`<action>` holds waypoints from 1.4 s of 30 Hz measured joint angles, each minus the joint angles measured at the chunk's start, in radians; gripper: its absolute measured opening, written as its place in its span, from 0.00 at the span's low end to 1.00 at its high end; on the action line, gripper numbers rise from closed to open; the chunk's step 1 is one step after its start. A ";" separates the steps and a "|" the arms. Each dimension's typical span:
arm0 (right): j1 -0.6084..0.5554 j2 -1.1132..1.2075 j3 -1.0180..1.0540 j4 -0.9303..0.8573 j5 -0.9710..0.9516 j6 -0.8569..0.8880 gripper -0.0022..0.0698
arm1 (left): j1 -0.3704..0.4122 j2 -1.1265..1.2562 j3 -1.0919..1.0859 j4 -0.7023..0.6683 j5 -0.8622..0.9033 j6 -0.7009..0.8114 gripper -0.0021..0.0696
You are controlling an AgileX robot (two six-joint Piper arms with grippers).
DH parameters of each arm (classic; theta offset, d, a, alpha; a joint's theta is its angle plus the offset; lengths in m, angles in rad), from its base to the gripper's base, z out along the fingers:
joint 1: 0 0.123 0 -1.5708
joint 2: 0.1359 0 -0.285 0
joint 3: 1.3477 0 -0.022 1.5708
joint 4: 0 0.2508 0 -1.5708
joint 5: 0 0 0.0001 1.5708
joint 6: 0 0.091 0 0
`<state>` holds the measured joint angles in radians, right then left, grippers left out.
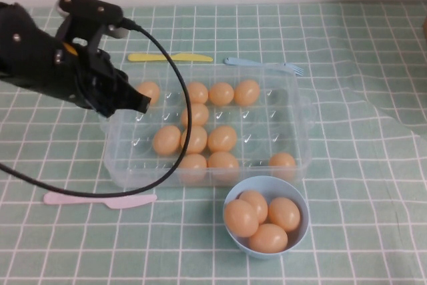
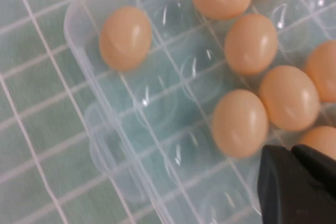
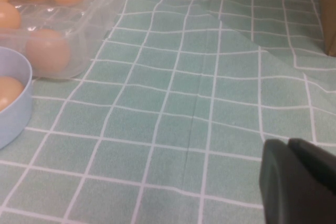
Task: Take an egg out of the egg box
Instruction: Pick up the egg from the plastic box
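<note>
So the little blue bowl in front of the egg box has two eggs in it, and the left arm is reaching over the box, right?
Not quite: the blue bowl holds four eggs, not two, as the high view shows. The rest stands: it sits in front of the egg box, and the left gripper is over the box's left end. The right gripper hangs over bare tablecloth.

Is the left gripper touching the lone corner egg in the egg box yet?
Apart. The left wrist view shows bare cups between left gripper and egg in egg box. Right gripper parked over the cloth.
</note>
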<state>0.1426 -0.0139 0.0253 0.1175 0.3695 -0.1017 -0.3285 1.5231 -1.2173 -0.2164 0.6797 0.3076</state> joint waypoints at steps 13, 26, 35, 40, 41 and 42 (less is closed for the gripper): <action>0.000 0.000 0.000 0.000 0.000 0.000 0.01 | -0.071 0.287 -0.257 0.262 -0.003 0.000 0.02; 0.000 0.000 0.000 0.000 0.000 0.000 0.01 | -0.073 0.458 -0.414 0.352 0.037 0.000 0.49; 0.000 0.000 0.000 0.000 0.000 0.000 0.01 | -0.073 0.513 -0.415 0.413 0.014 0.000 0.62; 0.000 0.000 0.000 0.000 0.000 0.000 0.01 | -0.073 0.519 -0.416 0.437 -0.027 0.000 0.63; 0.000 0.000 0.000 0.000 0.000 0.000 0.01 | -0.073 0.521 -0.416 0.445 -0.032 0.000 0.63; 0.000 0.000 0.000 0.000 0.000 0.000 0.01 | -0.073 0.527 -0.418 0.450 -0.032 0.000 0.63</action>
<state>0.1426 -0.0139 0.0253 0.1175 0.3695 -0.1017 -0.4018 2.0506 -1.6350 0.2337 0.6481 0.3076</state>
